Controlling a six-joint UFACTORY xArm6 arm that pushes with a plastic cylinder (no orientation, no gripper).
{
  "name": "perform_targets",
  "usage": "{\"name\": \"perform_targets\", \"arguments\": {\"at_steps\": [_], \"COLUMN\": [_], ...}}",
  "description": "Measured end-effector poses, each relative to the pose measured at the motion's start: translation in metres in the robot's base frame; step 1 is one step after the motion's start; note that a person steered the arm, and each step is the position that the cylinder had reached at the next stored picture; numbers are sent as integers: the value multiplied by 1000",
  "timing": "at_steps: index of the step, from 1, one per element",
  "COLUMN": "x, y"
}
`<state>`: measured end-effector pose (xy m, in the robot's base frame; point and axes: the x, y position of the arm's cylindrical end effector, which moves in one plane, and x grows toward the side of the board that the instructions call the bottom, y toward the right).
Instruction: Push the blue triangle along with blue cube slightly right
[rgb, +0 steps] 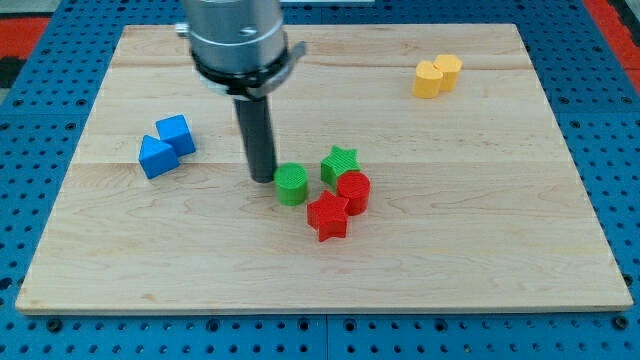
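The blue triangle (155, 157) and the blue cube (176, 134) lie touching each other on the left part of the wooden board (480, 230), the cube up and right of the triangle. My tip (262, 178) rests on the board well to the right of both blue blocks. It sits just left of a green cylinder (292, 184), nearly touching it.
A green star (340, 163), a red cylinder (353, 190) and a red star (328, 216) cluster right of the green cylinder. A yellow pair of blocks (438, 76) lies at the view's top right. The board sits on a blue pegboard.
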<state>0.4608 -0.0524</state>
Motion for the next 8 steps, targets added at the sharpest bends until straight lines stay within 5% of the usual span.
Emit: {"name": "perform_targets", "arguments": {"at_steps": [2,5,7,8], "x": [1,20,-33,-29], "y": [23,-135,-204,-186]}}
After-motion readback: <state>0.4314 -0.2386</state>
